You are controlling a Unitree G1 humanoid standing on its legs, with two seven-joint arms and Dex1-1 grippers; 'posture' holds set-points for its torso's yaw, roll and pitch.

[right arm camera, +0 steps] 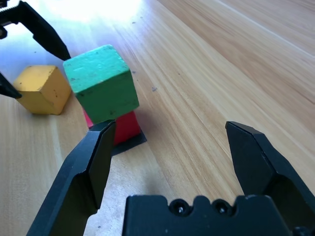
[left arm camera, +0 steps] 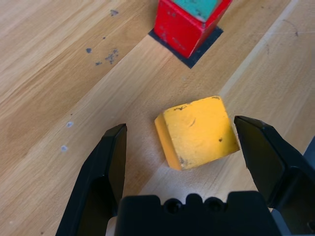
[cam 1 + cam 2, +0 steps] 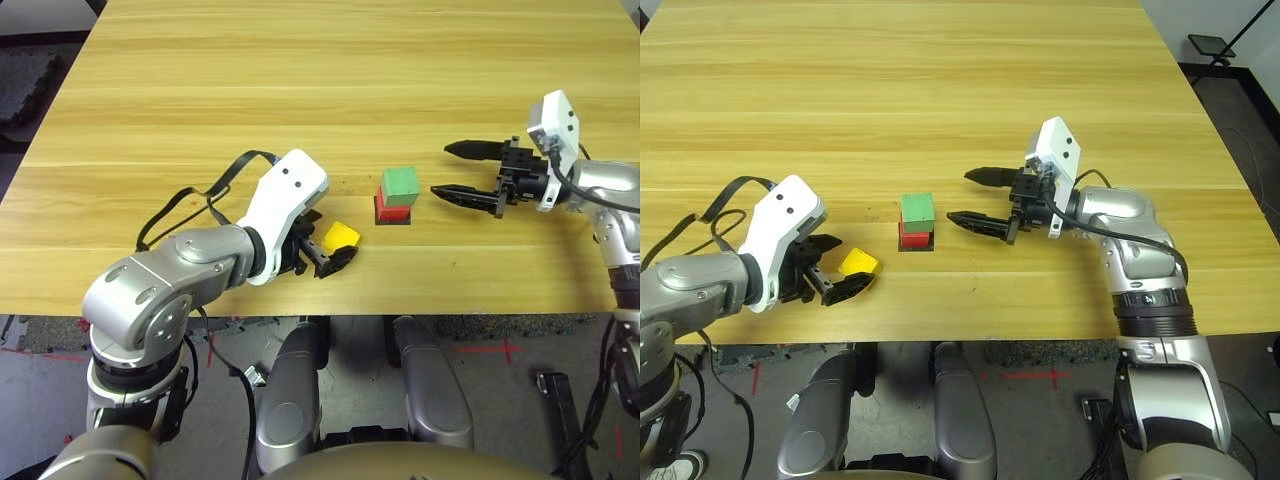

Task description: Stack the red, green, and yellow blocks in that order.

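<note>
Open left pincer (image 2: 181,147) flanks the yellow block (image 2: 197,133) on the worktop (image 3: 300,80), left of the green block (image 3: 401,187), already stacked on the red block (image 3: 394,211); the right pincer (image 3: 452,170) stands open.

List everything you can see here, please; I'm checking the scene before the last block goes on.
Red block: 1, red, on the black patch
Green block: 1, green, on top of the red block
Yellow block: 1, yellow, on the table between the left claw's fingers
Patch: 1, black, under the red block
Table: 1, light wood
Left claw: 1, black, open around the yellow block
Right claw: 1, black, open, right of the stack
</note>
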